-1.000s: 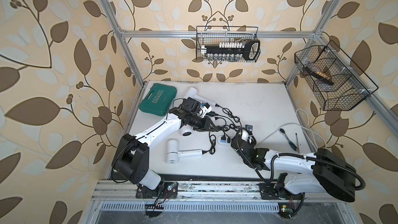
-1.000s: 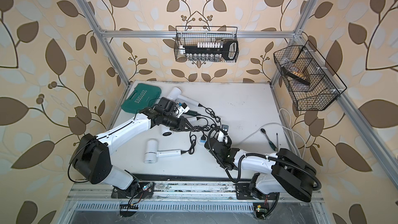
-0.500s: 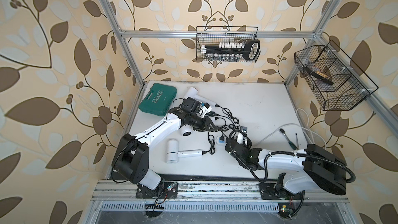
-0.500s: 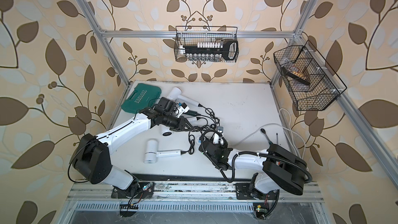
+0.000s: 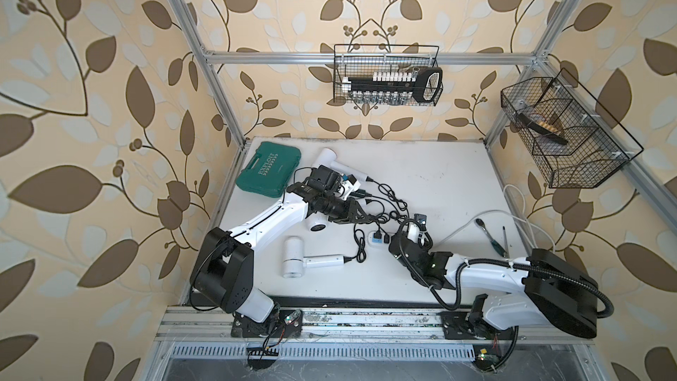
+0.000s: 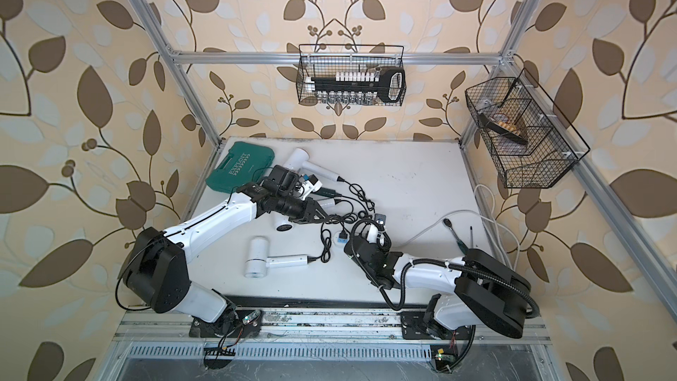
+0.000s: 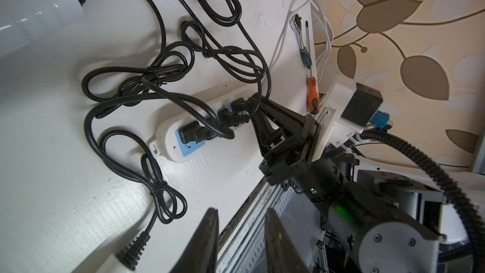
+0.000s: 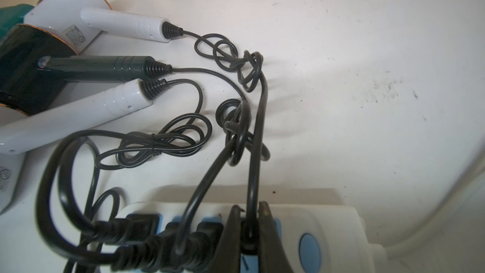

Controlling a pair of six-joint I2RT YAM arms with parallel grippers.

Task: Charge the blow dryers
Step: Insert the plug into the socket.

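While the blow dryers (image 5: 293, 259) lie on the left of the table (image 5: 421, 177) and the left gripper (image 7: 241, 212) hangs part-open and empty, the right gripper (image 8: 249, 207) pinches the last plug (image 8: 248, 240) at the power strip (image 8: 328, 221). Letting go of it seems next.

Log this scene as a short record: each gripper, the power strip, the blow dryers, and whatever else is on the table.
left gripper: open, holding nothing
right gripper: shut on fourth plug, at the power strip
power strip: three other plugs seated; fourth's seating unclear
blow dryers: three white, one dark green, lying flat
other: teal case, ratchet, screwdriver
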